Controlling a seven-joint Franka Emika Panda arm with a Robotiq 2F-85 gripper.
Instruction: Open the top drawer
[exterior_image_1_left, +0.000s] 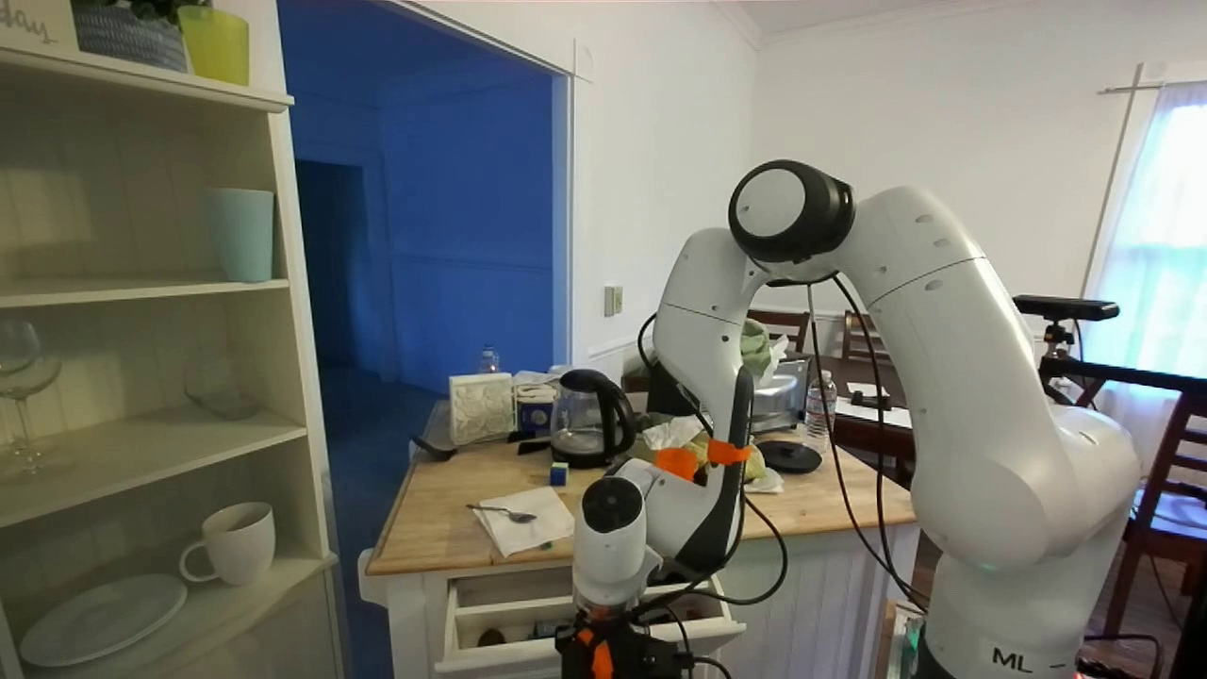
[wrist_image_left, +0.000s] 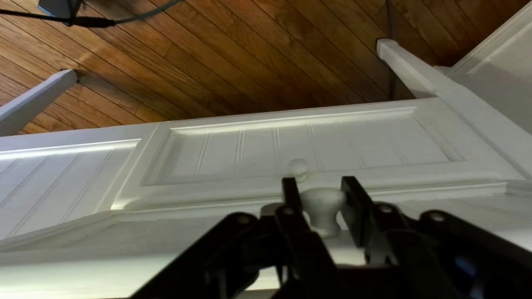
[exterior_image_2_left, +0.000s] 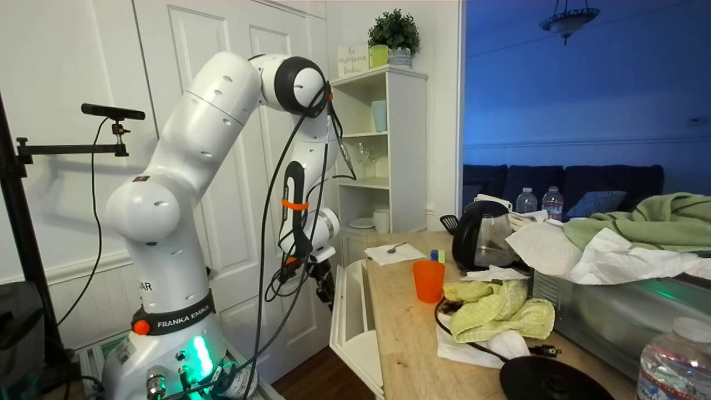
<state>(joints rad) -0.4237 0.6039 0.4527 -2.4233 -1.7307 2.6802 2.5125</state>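
Drawer out, knob pinched

The gripper has 2 fingers pressed to the knob, apparently pinching it; the top drawer stands pulled out below the worktop. Pulling further could tip it loose; retreating with fingers barely parted could snag the knob and jar it.
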